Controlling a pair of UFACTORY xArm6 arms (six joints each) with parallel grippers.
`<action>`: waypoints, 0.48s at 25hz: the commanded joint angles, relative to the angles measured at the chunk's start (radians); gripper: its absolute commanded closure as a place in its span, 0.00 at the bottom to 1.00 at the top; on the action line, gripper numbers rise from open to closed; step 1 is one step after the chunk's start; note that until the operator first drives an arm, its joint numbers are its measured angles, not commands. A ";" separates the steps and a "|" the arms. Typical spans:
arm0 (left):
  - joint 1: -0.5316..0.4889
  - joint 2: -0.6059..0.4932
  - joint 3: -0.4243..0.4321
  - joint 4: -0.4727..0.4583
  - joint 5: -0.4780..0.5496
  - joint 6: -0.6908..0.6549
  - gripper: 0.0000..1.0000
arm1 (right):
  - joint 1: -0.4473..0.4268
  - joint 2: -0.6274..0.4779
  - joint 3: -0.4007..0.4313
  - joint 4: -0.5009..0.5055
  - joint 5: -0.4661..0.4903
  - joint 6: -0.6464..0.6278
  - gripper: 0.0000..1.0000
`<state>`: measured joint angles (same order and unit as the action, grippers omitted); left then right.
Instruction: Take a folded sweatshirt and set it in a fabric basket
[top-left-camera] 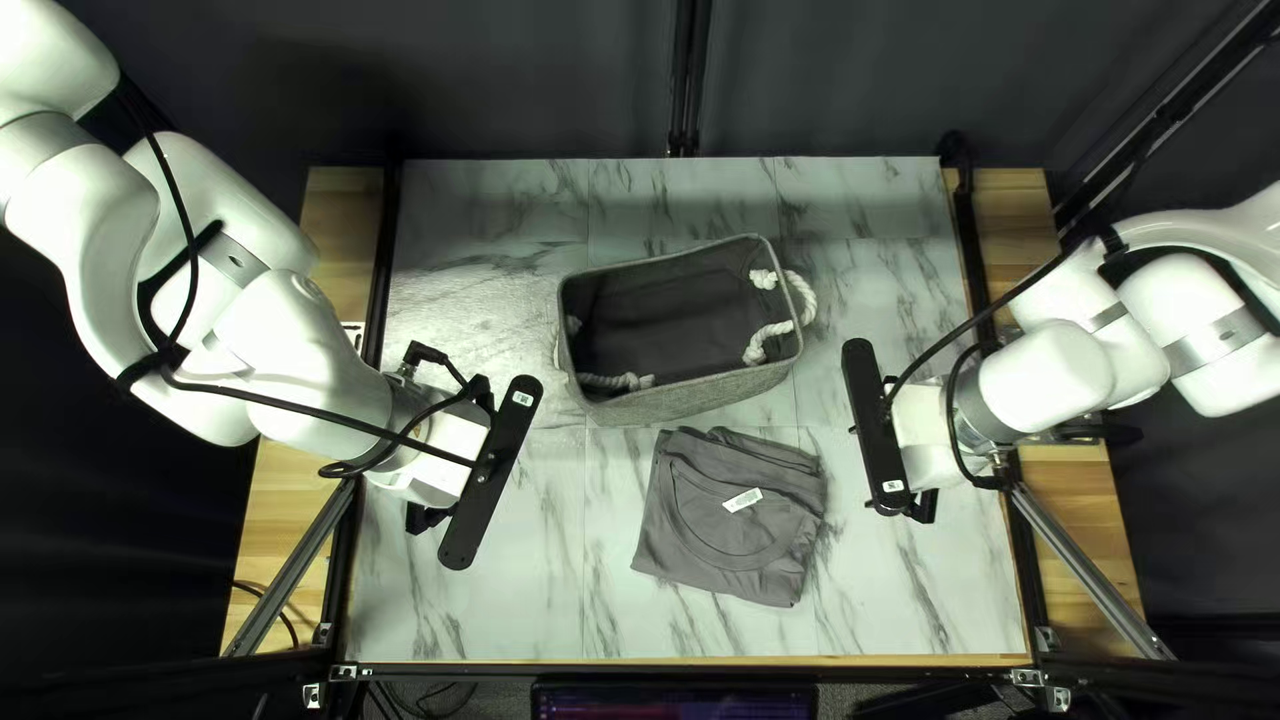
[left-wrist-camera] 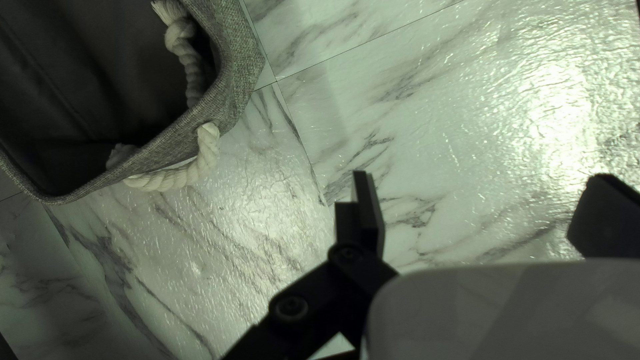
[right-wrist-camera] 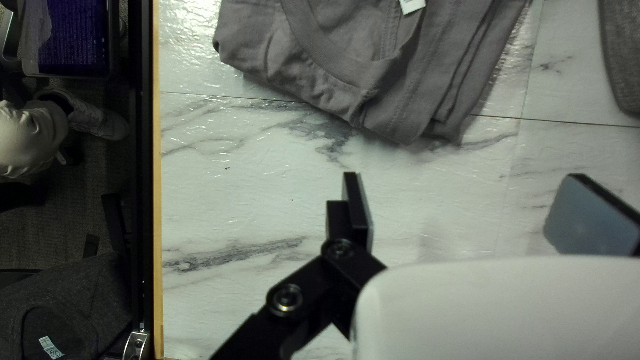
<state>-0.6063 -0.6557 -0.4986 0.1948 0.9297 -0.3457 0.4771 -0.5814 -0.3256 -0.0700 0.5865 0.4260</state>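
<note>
Room beside sweatshirt (top-left-camera: 694,514), basket (top-left-camera: 694,398) blocks far side

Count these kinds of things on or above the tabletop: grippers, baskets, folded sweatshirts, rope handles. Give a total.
Grippers: 2 (left gripper, right gripper)
Basket: 1
Folded sweatshirt: 1
Rope handles: 2, one at each end of the basket
Total: 6

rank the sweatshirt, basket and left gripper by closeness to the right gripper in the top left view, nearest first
1. Sweatshirt, close by on the right gripper's left in that view
2. Basket, beyond the sweatshirt
3. Left gripper, at the view's left
</note>
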 commanded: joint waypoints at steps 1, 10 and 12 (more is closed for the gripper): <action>0.000 0.000 0.000 0.000 0.000 0.000 0.00 | 0.000 0.000 0.000 0.000 0.000 0.000 0.00; 0.000 0.000 0.000 0.000 0.000 0.000 0.00 | 0.000 0.000 0.000 0.000 0.000 0.000 0.00; -0.003 0.004 0.006 -0.006 0.000 -0.018 0.00 | -0.007 0.019 0.005 0.005 -0.021 -0.012 0.00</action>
<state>-0.6064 -0.6557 -0.4983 0.1946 0.9297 -0.3464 0.4768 -0.5816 -0.3239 -0.0704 0.5852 0.4261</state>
